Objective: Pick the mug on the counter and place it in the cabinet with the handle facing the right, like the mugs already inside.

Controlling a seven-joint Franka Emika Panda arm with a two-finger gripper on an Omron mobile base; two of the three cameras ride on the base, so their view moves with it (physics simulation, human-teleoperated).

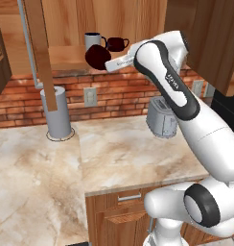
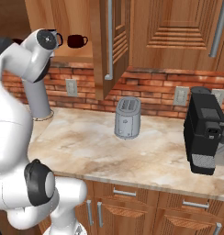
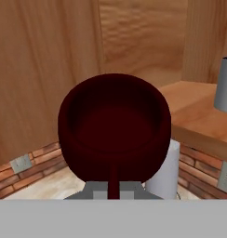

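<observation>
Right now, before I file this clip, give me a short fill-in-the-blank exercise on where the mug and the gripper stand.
1. The gripper is shut on the maroon mug by its ____.
2. The held mug hangs at the height of the cabinet ____.
3. On the counter, the silver toaster stands left of the black ____ machine.

Missing words: handle; shelf; coffee

The squat dark maroon mug clamped in the two-finger gripper looks glossy, like glazed ceramic. Ahead of the gripper, the warm brown cabinet shows matt wood grain, its light shelf board smooth. Below the gripper lie rough red brick wall, polished marbled stone counter and a brushed-metal toaster.
</observation>
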